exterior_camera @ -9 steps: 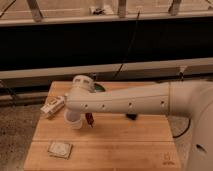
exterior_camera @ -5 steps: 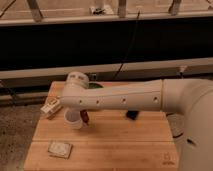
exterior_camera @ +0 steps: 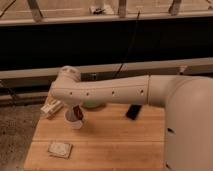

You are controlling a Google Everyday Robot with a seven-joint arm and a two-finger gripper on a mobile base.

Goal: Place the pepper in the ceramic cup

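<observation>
The ceramic cup [exterior_camera: 73, 121] is small and white and stands upright at the back left of the wooden table [exterior_camera: 110, 145]. The pepper [exterior_camera: 78, 114] is dark red and shows at the cup's mouth, on its right side. I cannot tell whether it is inside the cup or held just above it. My gripper [exterior_camera: 75, 108] hangs down from the wrist [exterior_camera: 67, 84] directly over the cup and is mostly hidden by the white arm [exterior_camera: 115, 91].
A flat black rectangular object [exterior_camera: 132, 111] lies at the back middle. A green bowl-like object [exterior_camera: 93, 105] peeks out under the arm. A flat pale packet [exterior_camera: 60, 149] lies front left. A pale striped object [exterior_camera: 51, 107] sits at the table's back left edge.
The pepper has moved left, from beside the cup's right side to over its mouth. The wrist has shifted slightly left.
</observation>
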